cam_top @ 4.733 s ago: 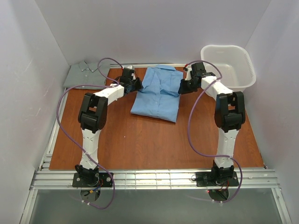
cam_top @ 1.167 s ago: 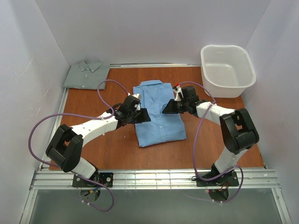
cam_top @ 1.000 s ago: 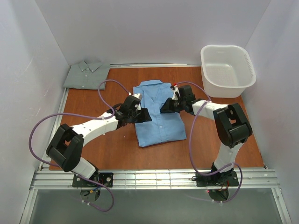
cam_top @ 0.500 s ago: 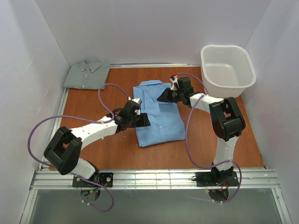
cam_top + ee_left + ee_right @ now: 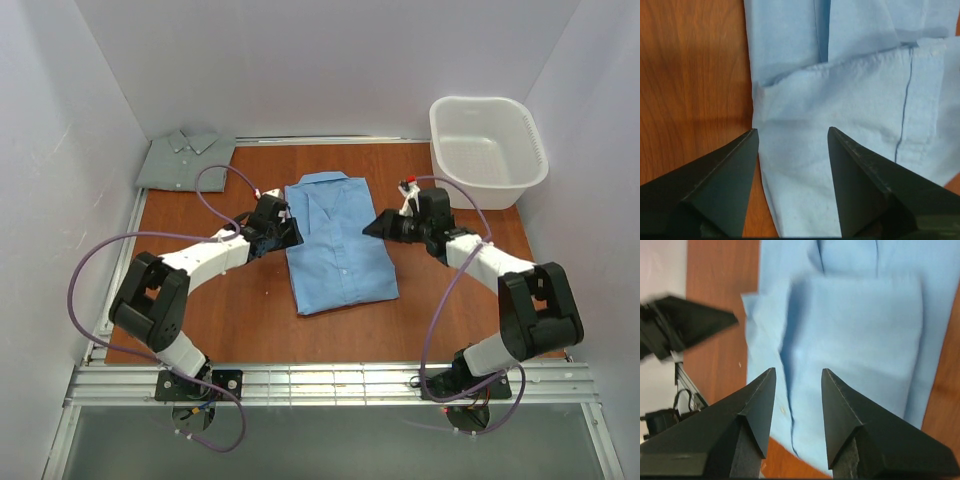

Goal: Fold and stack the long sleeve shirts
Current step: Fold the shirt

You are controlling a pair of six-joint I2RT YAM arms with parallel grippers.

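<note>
Blue shirt lies partly folded, collar far side, mid-table. Grey-green shirt sits folded in far left corner, well apart. Folding still under way, stacking step to come. Left gripper at blue shirt's left edge, fingers parted, grasping nothing. Right gripper just beside right edge, likewise parted, empty. Next move calls for tidying shirt and folding it over lengthwise, before carrying bundle onto grey-green shirt without unfolding. White basket far right, clear of path. Purple cable loops near that path, may snag.
</note>
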